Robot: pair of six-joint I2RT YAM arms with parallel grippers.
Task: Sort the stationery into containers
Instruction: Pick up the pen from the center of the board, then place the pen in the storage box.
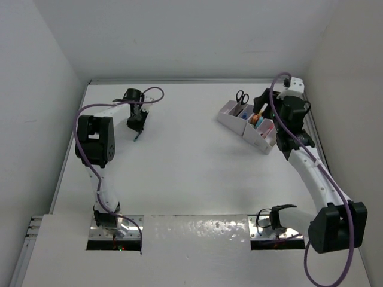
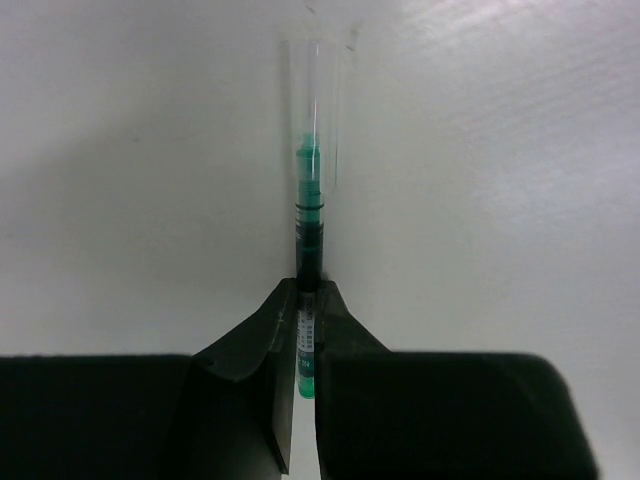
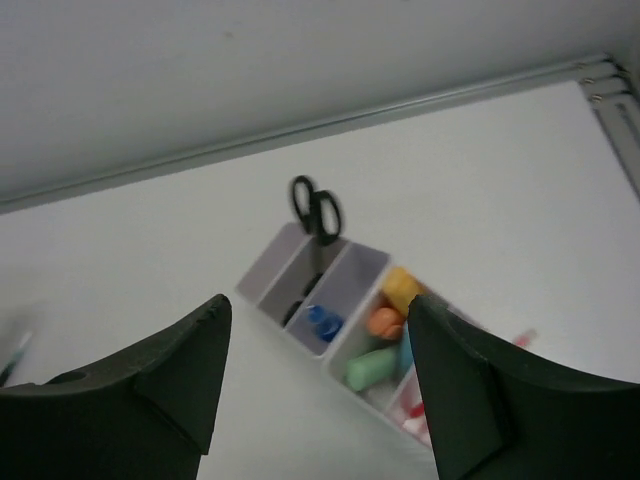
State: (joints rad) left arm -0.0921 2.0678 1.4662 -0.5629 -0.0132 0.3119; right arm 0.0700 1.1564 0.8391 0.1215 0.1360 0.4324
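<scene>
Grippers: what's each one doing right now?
Left gripper: shut on the green pen.
Right gripper: open, holding nothing.

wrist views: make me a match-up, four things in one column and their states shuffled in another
1 left pincer
2 right pincer
3 scissors
4 blue caps

a open, holding nothing
b handles sticking up out of the organiser
c shut on a green pen
d low inside a compartment

Pairs: 1-c, 2-a, 3-b, 4-d
</scene>
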